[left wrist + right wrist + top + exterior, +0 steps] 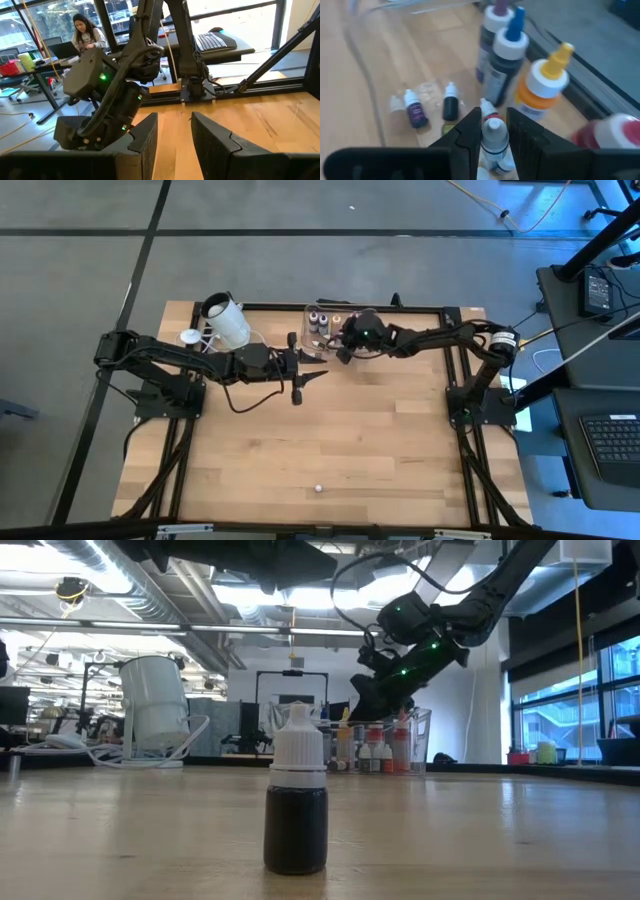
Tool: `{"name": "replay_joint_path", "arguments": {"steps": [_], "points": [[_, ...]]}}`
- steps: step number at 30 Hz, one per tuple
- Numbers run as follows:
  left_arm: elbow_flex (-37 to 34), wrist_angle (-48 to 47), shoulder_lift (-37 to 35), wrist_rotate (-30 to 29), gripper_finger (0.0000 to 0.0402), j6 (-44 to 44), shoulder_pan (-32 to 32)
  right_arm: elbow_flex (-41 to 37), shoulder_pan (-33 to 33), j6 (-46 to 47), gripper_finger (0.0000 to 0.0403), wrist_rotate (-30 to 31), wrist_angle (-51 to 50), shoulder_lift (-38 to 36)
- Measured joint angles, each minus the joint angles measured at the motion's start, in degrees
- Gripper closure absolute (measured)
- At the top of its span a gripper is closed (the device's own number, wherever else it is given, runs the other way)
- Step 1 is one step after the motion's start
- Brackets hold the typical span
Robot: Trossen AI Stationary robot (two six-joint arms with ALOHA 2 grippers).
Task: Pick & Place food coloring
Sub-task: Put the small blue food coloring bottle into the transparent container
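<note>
The right gripper [493,131] hangs over the clear plastic tub [322,311] at the far edge of the wooden table [380,440], just right of centre. In the right wrist view its two dark fingers are clamped on a small bottle with a pale cap [494,134], the cap showing between the fingertips. The low view shows that gripper [362,705] tilted down just above the tub's rim [425,718].

Inside the tub stand taller bottles: one with a blue tip [506,55], one with a purple tip [494,30] behind it, an orange one with a yellow tip [542,85], and a red one [607,137] at the edge of the frame. On the tub floor two tiny bottles stand upright side by side, a purple one [415,110] and a dark one [450,103], with a small whitish piece [396,103] just beside the purple one.

A dark tiny bottle with a white cap [297,805] stands alone, upright, near the front edge of the table; from above it shows as a pale dot [318,489].

The left gripper [310,376] hovers over bare wood left of the tub, its fingers [145,140] apart with nothing between them. A large white cylindrical device [226,321] sits at the far left of the table.

A person [87,32] sits at a desk in the room beyond.
</note>
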Motion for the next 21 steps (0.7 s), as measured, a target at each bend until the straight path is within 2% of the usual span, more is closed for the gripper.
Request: {"name": "replay_joint_path", "arguments": {"steps": [5, 11, 21], "points": [[0.0, 0.0, 0.0, 0.0, 0.0286, 0.0, 0.0, -0.2, 0.7, 2.7, 0.0311, 4.7, -0.5, 0.0], [0.0, 0.0, 0.0, 0.0, 0.0286, 0.0, 0.0, -0.2, 0.7, 6.4, 0.0311, 4.8, -0.3, 1.2], [0.0, 0.0, 0.0, 0.2, 0.0286, -0.2, 0.0, -0.2, 0.7, 6.3, 0.0310, 4.5, 2.2, 2.3]]}}
